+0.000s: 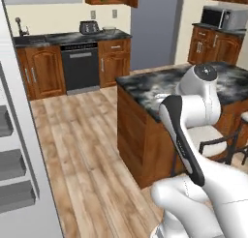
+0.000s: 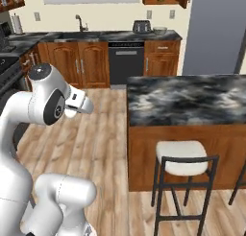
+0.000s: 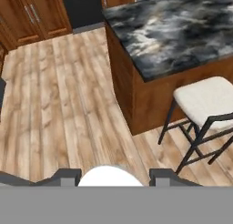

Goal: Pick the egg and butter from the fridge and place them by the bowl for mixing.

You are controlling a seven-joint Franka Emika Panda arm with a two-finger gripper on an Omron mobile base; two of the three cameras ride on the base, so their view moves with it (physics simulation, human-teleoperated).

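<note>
A small white rounded egg [image 3: 109, 175] sits between the two dark finger tips of my gripper [image 3: 111, 180] at the bottom of the hand view, and the gripper is shut on it. Below it are the wood floor and a corner of the island. The pale bowl [image 1: 109, 29] [image 2: 160, 30] stands on the far counter, right of the dark toaster [image 1: 88, 27] [image 2: 141, 26]. The fridge's open door with grey shelves [image 1: 10, 159] fills the left edge of the left base view. The butter is out of view.
A dark marble-topped island [image 1: 160, 84] [image 2: 187, 98] [image 3: 173, 32] stands close on my right, with a white-cushioned stool [image 2: 181, 163] [image 3: 207, 100] against it. Wood floor [image 1: 77, 135] runs to the far counter with its black dishwasher [image 1: 80, 65]. A tall grey panel [image 1: 155, 29] rises right of that counter.
</note>
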